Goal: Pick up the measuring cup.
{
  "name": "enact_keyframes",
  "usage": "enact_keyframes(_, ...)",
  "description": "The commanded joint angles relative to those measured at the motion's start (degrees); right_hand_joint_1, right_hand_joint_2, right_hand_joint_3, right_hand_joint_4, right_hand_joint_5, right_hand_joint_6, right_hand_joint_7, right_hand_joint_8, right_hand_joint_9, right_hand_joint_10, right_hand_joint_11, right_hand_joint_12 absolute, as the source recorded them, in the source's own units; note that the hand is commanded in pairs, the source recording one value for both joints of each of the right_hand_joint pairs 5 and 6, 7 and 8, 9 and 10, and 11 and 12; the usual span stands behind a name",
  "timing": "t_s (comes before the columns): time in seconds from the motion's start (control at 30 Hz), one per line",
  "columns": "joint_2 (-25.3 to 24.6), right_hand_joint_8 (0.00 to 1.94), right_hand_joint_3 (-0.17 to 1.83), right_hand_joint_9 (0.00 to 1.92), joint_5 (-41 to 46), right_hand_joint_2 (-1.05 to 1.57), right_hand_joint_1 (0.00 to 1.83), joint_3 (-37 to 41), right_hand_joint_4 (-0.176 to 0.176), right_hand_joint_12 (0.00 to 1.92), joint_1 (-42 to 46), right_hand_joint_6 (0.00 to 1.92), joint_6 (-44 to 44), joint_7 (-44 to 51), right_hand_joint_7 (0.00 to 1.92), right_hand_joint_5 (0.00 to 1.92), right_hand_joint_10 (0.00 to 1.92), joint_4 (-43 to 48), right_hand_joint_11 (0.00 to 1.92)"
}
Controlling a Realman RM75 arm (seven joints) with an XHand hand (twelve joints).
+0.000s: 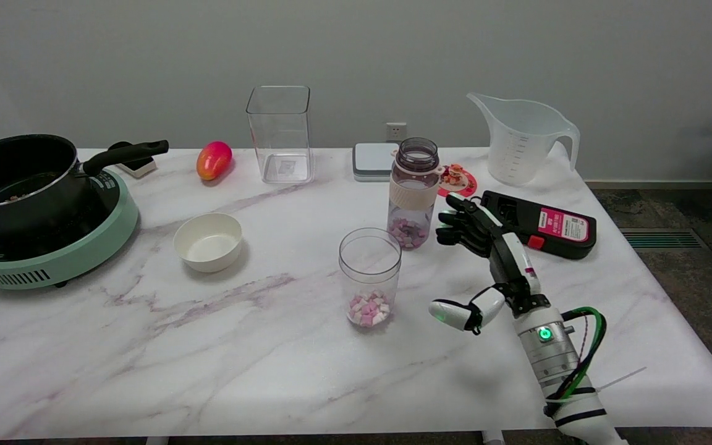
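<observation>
**Reach stage, nothing grabbed yet**

The right hand (479,247) hangs over the table, fingers spread, holding nothing. The measuring cup (520,141) stands well beyond it, slightly right, by the far edge. Next, I'd guess: reach left toward the clear cup of pink-and-white candies.

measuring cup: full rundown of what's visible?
The measuring cup is a translucent, whitish plastic jug standing upright at the table's far right corner. Its spout points left, its handle right, with faint graduation marks down its side. It looks empty. Nothing touches it; the right hand is open, well short of it.
</observation>
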State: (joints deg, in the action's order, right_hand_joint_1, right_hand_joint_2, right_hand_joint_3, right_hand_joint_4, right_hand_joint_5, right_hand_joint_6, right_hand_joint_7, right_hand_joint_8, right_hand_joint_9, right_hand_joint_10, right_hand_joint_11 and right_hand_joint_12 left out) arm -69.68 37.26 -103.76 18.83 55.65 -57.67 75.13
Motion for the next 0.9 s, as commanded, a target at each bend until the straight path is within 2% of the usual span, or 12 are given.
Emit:
enact_keyframes(0.03,-2.35,0.50,1.16,0.61,-0.60,-0.39,1.22,-6.49,0.000,0.63,-5.69,0.30,2.12,-0.20,0.50,0.30,0.61,-6.18,0.63)
enact_keyframes(0.17,-3.25,0.50,1.21,0.61,0.03,-0.39,1.19,-7.26,0.000,0.63,-3.67,0.28,3.87,-2.67,0.50,0.28,0.61,-6.09,0.63)
enact_keyframes(0.3,-4.23,0.50,1.16,0.61,-0.88,-0.33,1.14,-7.89,0.000,0.62,-1.94,0.25,5.38,-7.39,0.50,0.25,0.61,-6.56,0.62)
enact_keyframes(0.47,-5.09,0.49,1.13,0.61,-1.44,-0.33,1.11,-8.05,0.000,0.62,-0.67,0.22,6.28,-7.62,0.49,0.22,0.61,-8.32,0.62)
enact_keyframes(0.9,-5.33,0.46,1.04,0.56,-1.89,-0.32,1.10,-8.96,0.000,0.57,-5.68,0.18,7.68,-8.18,0.46,0.18,0.56,-13.29,0.57)
